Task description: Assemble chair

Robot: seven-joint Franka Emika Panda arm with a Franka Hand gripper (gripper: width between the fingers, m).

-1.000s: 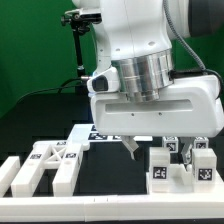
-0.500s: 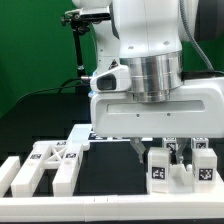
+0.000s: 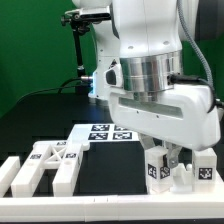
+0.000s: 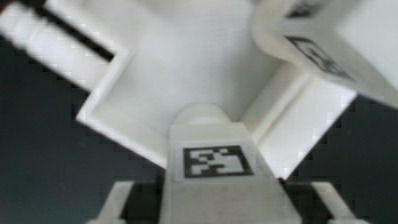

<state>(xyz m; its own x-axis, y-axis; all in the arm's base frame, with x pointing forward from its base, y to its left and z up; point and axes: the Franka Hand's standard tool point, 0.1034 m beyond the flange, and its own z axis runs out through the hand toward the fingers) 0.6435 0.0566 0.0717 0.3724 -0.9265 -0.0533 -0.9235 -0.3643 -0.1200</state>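
The chair lies in loose white tagged parts on the black table. In the exterior view my gripper [image 3: 172,158] reaches down among the small upright blocks [image 3: 157,172] at the exterior view's right. A second block [image 3: 205,165] stands just beyond it. In the wrist view a narrow white block [image 4: 217,150] with a square tag sits between my two fingers [image 4: 134,205], which are closed on its sides. Behind it lies a larger white angled part [image 4: 160,70]. One finger is partly hidden behind the blocks in the exterior view.
A cluster of frame-like chair parts [image 3: 50,165] lies at the exterior view's left. The marker board [image 3: 105,132] lies flat in the middle behind them. A low white rail [image 3: 100,205] runs along the front edge. A black stand [image 3: 78,40] rises at the back.
The jaws have closed from wide open onto the narrow block. The hand has turned in place, which uncovers the marker board.
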